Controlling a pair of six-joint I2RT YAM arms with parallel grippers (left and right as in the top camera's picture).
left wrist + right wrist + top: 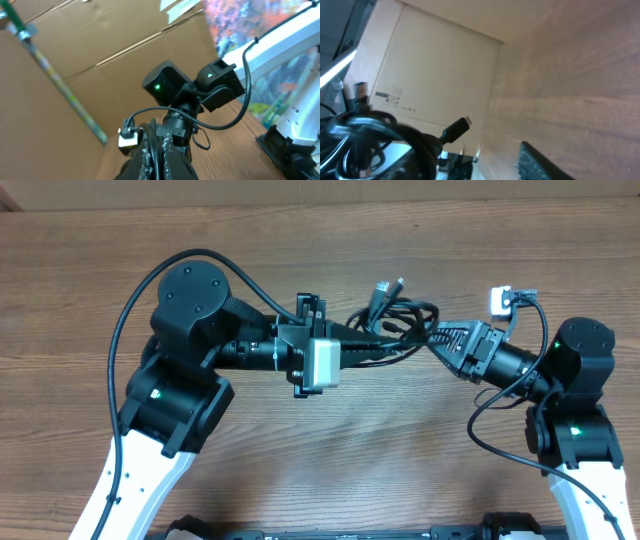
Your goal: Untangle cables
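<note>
Close against the right wrist camera sit the cables (375, 140), a dark looped bundle filling the lower left corner. One plug end (456, 128) sticks out of it to the right and slightly upward. From overhead the bundle stretches roughly left to right between the two arms, over the middle of the wooden table (300, 240). Its loose plug ends point toward the table's far edge (two show there, side by side).

The left gripper (385, 346) is clamped on the bundle's left side, fingers pressed together. The right gripper (438, 335) meets the bundle's right end with its jaws parted, and its one visible finger (540, 160) stands clear of the strands. Beyond them in the wrist view is a cardboard box (435, 75).
</note>
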